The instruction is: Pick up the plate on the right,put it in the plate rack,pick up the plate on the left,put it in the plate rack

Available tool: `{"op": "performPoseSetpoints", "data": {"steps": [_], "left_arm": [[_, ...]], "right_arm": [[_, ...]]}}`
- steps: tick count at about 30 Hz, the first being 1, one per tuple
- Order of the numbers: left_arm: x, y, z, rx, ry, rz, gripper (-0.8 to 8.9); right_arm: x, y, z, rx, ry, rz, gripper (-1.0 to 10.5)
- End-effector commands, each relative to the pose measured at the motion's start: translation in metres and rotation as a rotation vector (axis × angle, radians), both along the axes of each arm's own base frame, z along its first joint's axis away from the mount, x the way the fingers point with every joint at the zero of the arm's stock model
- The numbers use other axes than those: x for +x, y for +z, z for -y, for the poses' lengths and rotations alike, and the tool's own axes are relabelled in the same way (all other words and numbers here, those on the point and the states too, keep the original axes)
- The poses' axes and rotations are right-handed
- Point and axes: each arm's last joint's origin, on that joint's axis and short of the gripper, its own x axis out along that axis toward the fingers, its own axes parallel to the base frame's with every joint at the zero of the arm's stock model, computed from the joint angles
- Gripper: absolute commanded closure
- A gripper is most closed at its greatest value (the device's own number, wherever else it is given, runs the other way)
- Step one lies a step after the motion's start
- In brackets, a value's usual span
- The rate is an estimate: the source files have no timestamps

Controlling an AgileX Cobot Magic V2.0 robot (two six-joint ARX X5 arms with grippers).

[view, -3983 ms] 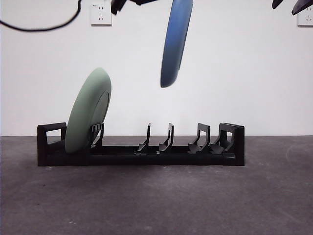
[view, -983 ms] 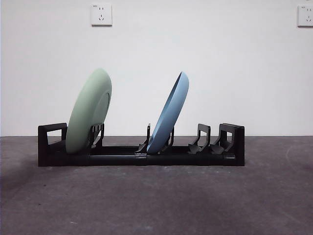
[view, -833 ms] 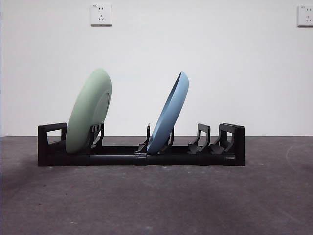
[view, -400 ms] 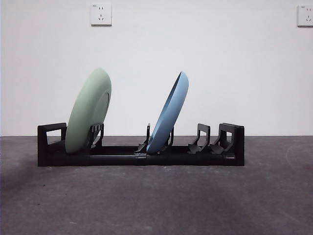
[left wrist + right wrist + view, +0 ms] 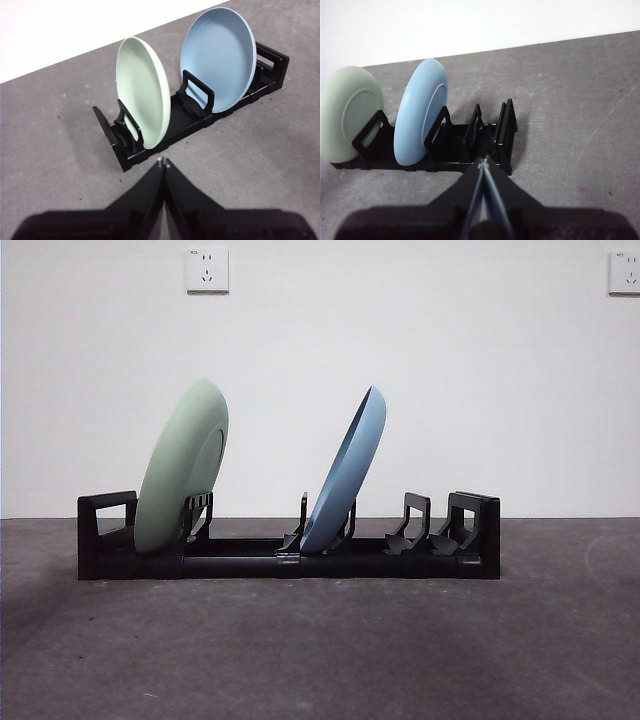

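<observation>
While the front view shows neither arm, only the plate rack (image 5: 288,552) on the dark table (image 5: 320,650) with two wall sockets (image 5: 207,269) above, both wrist views give the grippers. Green plate (image 5: 182,468) stands tilted at the rack's left end, blue plate (image 5: 346,472) tilted in a middle slot, apart from each other. Left gripper (image 5: 163,162) has its jaws pressed together, empty, near the green plate's end of the rack. Right gripper (image 5: 483,162) likewise closed and empty, by the opposite boxy end. Wrist views show plate faces; front shows them mostly side-on.
</observation>
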Motion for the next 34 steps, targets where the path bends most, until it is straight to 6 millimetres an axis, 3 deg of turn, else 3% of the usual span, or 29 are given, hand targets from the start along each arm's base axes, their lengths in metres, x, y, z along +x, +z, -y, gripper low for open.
{"op": "performPoseSetpoints", "data": {"steps": [1,6,17,23,29,34], "left_arm": [[0.002,0.001,-0.004,-0.037,0.026,0.05,8.17],[0.01,-0.012,-0.014,-0.136,0.073,0.171,8.17],[0.022,-0.105,-0.033,-0.172,0.175,0.238,8.17],[0.023,-0.14,-0.036,-0.164,0.214,0.197,8.17],[0.024,-0.161,-0.036,-0.163,0.218,0.167,8.17],[0.025,-0.162,-0.036,-0.158,0.222,0.166,8.17]], "right_arm": [[0.0,-0.002,0.0,0.009,-0.004,-0.005,9.4],[0.0,-0.002,0.0,0.009,-0.005,-0.005,9.4],[0.0,-0.002,0.0,0.009,-0.005,-0.005,9.4],[0.0,-0.002,0.0,0.009,-0.005,-0.005,9.4],[0.0,-0.002,0.0,0.009,-0.005,-0.005,9.4],[0.0,-0.002,0.0,0.009,-0.005,-0.006,9.4]]}}
